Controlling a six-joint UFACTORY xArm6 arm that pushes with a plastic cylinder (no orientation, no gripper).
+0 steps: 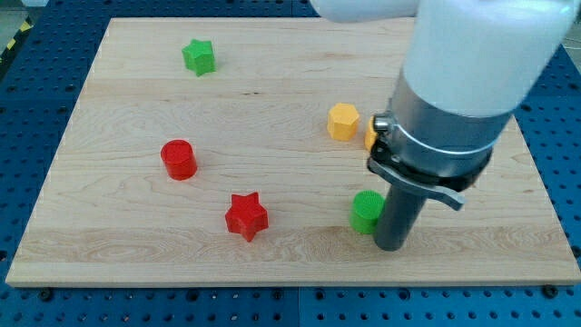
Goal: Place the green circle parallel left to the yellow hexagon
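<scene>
The green circle [366, 211] stands on the wooden board near the view's bottom right. The yellow hexagon [343, 121] lies above it, toward the view's top. My tip [392, 243] rests on the board right beside the green circle, on its right side, touching or nearly touching it. The rod and the arm's body rise above it and hide part of the board to the right of the hexagon.
A second yellow block [370, 136] peeks out from behind the arm, right of the hexagon. A green star [199, 56] is at the top left. A red cylinder [179, 159] and a red star [246, 215] lie left of centre. The board's bottom edge [290, 282] is close below my tip.
</scene>
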